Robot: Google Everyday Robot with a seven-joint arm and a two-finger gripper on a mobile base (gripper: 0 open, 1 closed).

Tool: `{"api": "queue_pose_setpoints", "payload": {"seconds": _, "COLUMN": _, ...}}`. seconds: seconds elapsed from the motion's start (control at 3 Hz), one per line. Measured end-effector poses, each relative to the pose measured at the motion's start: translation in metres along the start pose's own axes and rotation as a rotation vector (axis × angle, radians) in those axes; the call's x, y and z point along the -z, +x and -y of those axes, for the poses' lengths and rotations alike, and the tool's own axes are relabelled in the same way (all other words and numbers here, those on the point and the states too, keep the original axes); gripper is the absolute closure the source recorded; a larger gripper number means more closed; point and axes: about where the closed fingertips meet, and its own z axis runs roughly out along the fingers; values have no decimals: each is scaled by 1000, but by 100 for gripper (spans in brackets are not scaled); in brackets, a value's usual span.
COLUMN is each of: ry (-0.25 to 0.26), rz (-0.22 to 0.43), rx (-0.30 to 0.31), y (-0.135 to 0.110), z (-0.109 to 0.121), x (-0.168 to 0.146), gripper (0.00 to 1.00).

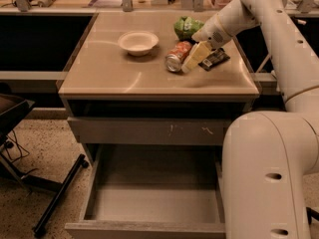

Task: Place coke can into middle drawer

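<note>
The coke can [178, 57], orange-red with a silver end, lies on its side on the tan tabletop [124, 76], right of centre. My gripper [195, 58] hangs from the white arm directly right of the can, low over the table and close against the can's side. The middle drawer [149, 203] is pulled out at the bottom of the cabinet, with a plain grey floor and nothing in it. It sits well below and in front of the can.
A white bowl [138, 42] stands left of the can. A green chip bag [187, 27] lies behind it. A dark snack bar wrapper [216, 58] lies right of the gripper. A closed drawer front with pale scratches [149, 130] is above the open drawer. The robot's white body [264, 173] fills the lower right.
</note>
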Motion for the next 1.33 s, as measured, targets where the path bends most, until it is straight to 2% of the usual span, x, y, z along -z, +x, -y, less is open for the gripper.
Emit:
{"api": "queue_pose_setpoints", "payload": {"seconds": 0.33, "ry": 5, "rz": 73, "rx": -3, "y": -33, "z": -3, "x": -5, "gripper": 0}}
{"api": "queue_pose_setpoints", "payload": {"seconds": 0.67, "ry": 6, "rz": 75, "rx": -3, "y": -34, "z": -3, "x": -6, "gripper": 0}}
{"api": "queue_pose_setpoints", "payload": {"seconds": 1.0, "ry": 19, "rz": 60, "rx": -79, "y": -10, "z": 15, "x": -37, "gripper": 0}}
{"api": "queue_pose_setpoints", "payload": {"seconds": 1.33, "ry": 18, "rz": 60, "rx": -79, "y": -10, "z": 15, "x": -37, "gripper": 0}}
